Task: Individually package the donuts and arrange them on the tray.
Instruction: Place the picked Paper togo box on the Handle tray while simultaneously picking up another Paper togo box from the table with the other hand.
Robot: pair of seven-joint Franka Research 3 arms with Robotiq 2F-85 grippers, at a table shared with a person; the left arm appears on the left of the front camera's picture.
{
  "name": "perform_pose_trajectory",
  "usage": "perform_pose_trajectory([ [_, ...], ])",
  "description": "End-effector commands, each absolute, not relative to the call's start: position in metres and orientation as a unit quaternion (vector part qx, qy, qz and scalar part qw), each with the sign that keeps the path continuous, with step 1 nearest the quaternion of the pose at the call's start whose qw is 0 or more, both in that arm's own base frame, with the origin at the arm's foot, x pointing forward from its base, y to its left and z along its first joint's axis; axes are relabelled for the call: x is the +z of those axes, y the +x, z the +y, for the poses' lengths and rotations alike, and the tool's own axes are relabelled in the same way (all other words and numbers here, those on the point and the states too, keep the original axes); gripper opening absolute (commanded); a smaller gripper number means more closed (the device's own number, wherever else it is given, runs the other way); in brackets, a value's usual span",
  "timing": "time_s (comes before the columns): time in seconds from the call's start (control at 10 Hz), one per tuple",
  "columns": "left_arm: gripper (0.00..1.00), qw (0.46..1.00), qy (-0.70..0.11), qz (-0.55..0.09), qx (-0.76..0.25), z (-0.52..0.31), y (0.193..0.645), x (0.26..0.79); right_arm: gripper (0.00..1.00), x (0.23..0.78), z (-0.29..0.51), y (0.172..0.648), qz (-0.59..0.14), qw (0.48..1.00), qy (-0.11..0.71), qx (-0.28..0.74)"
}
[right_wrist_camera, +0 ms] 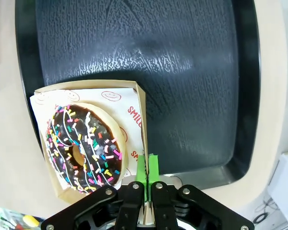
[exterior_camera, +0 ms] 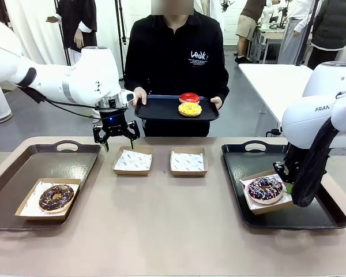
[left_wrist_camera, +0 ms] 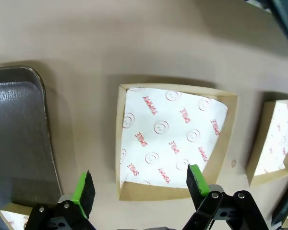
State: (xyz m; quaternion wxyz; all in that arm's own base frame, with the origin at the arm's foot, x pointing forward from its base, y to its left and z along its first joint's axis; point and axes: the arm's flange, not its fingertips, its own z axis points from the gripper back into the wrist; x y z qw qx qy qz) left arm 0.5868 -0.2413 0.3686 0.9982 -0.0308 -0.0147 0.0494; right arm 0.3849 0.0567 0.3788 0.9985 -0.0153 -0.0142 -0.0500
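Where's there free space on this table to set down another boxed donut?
Bare table lies between the trays, nearer than the two empty boxes. The left tray is free behind the chocolate donut's box; the right tray is free beyond the sprinkled donut's box. Crowded: far middle, under the open left gripper.

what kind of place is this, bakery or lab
Probably a robot lab staged as a donut-packing station: robot arms at a table of paper-lined boxes, a person holding a tray of donuts, another white table behind.
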Motion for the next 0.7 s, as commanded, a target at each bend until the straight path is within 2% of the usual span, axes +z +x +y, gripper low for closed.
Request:
perform_pose_trajectory([
  [0.0,1.0,0.998,0.006,-0.026,0.049,-0.249,0.588,0.366,0.02,0.365,0.055,0.372,-0.019,0.998,-0.01,-0.058],
  [0.6,1.0,0.999,0.002,-0.051,-0.001,-0.235,0.575,0.348,0.02,0.359,0.054,0.37,-0.016,0.998,-0.006,-0.067],
])
